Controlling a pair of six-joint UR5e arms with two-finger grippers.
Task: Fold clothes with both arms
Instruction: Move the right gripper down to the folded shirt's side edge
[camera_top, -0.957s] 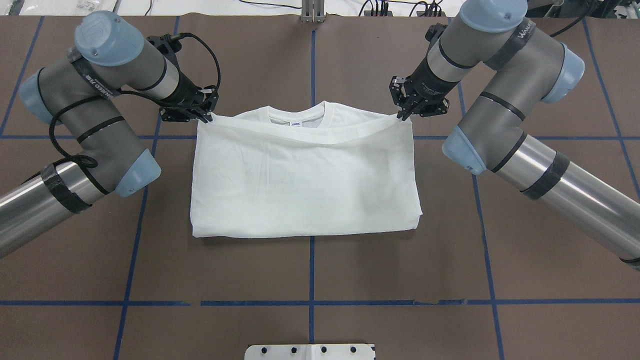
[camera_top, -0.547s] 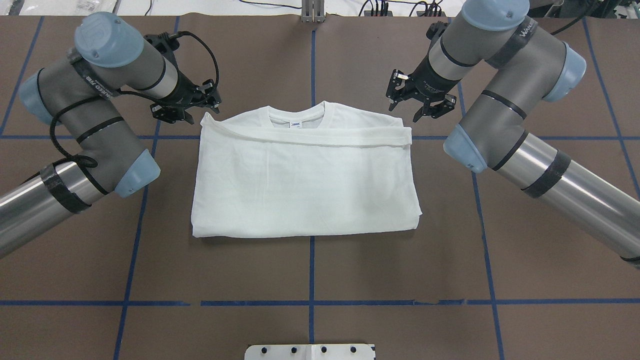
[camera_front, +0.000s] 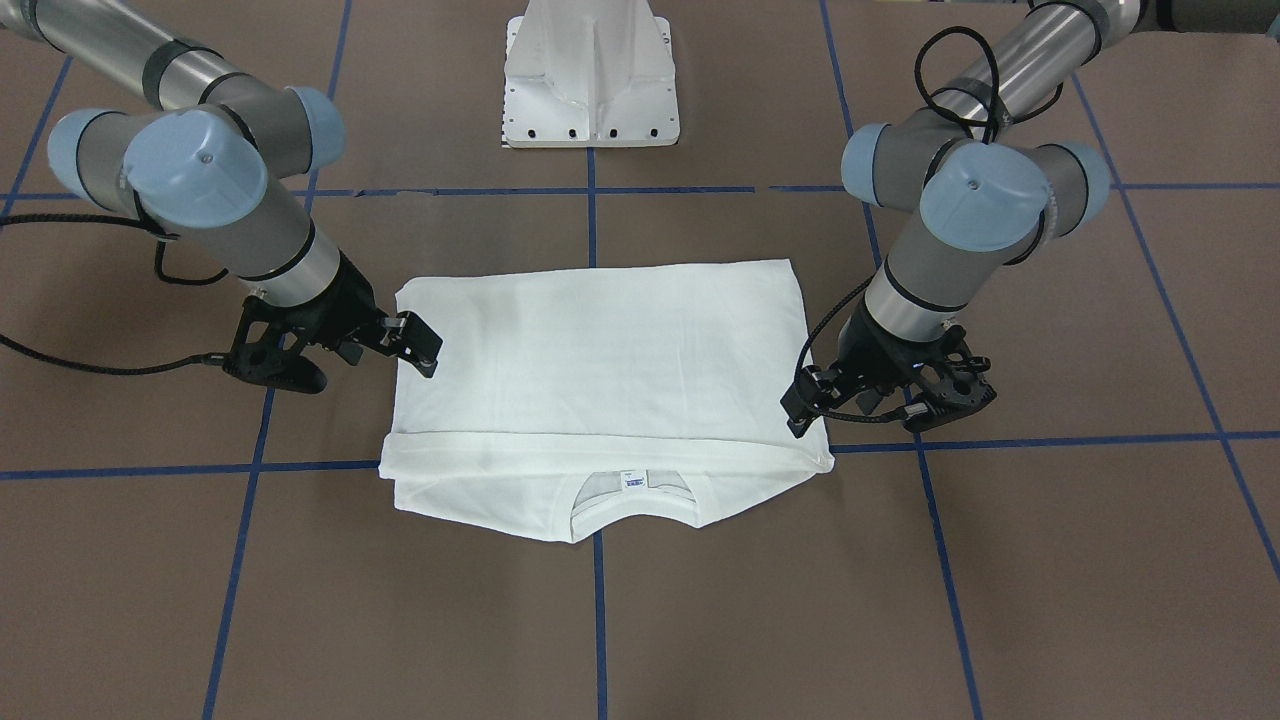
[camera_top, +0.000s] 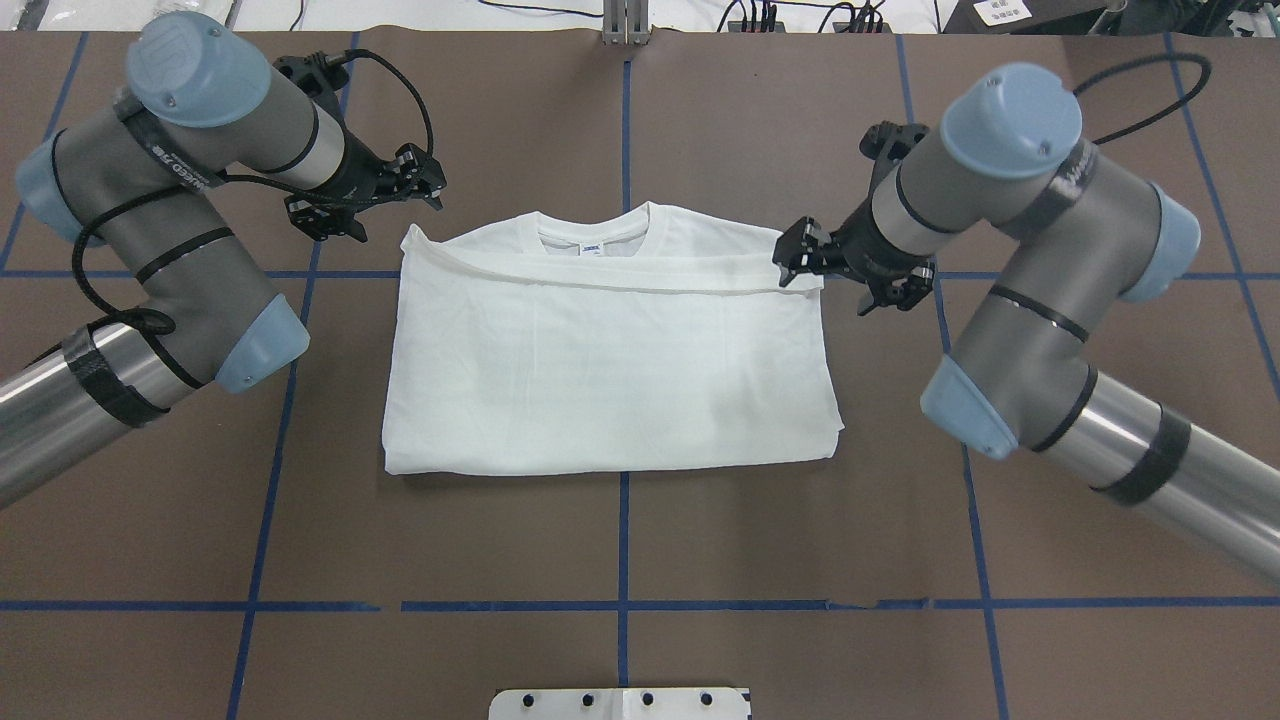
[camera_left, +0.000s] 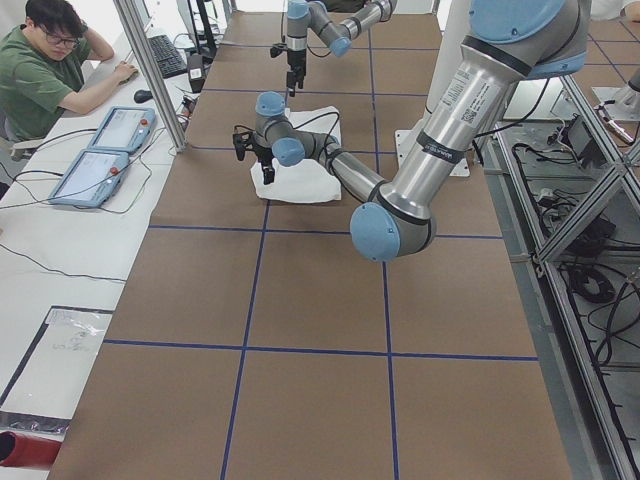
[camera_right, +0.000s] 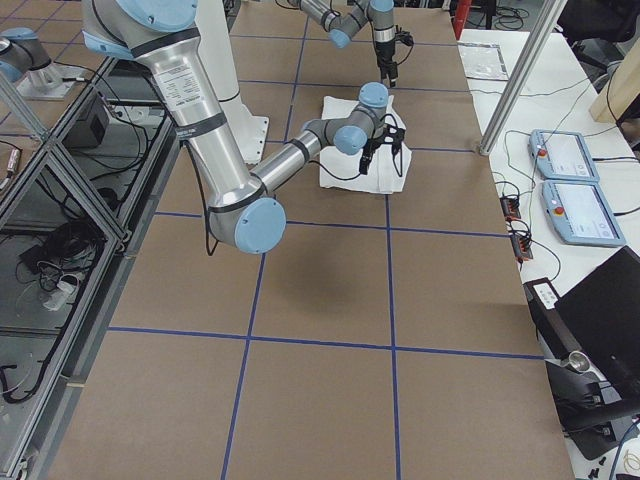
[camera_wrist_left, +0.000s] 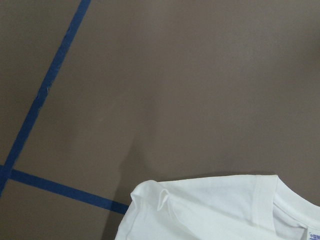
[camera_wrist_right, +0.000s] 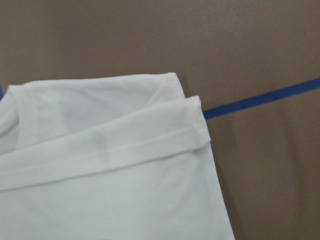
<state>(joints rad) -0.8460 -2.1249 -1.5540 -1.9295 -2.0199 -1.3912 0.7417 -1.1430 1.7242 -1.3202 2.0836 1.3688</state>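
The white T-shirt (camera_top: 610, 350) lies folded flat on the brown table, its lower part folded up to just under the collar (camera_top: 600, 225) and neck label. No black text shows on the shirt. My left gripper (camera_top: 385, 205) is open and empty, just off the shirt's far left corner. My right gripper (camera_top: 838, 280) is open and empty, one finger (camera_top: 795, 252) over the shirt's far right corner. In the front-facing view the shirt (camera_front: 600, 370) lies between the left gripper (camera_front: 860, 415) and the right gripper (camera_front: 350, 362). Both wrist views show a shirt corner (camera_wrist_left: 215, 212) (camera_wrist_right: 110, 170) and no fingers.
The white pedestal base (camera_front: 590, 80) stands at the robot's side of the table. Blue tape lines (camera_top: 625, 605) grid the brown surface. In the left side view an operator (camera_left: 50, 70) sits past the table's far edge beside two control pendants (camera_left: 100, 150) and a metal post.
Both grippers let go of the shirt's folded edge and opened; the edge dropped flat. The left gripper rose a little. The right arm swung, leaving its gripper by the right corner.
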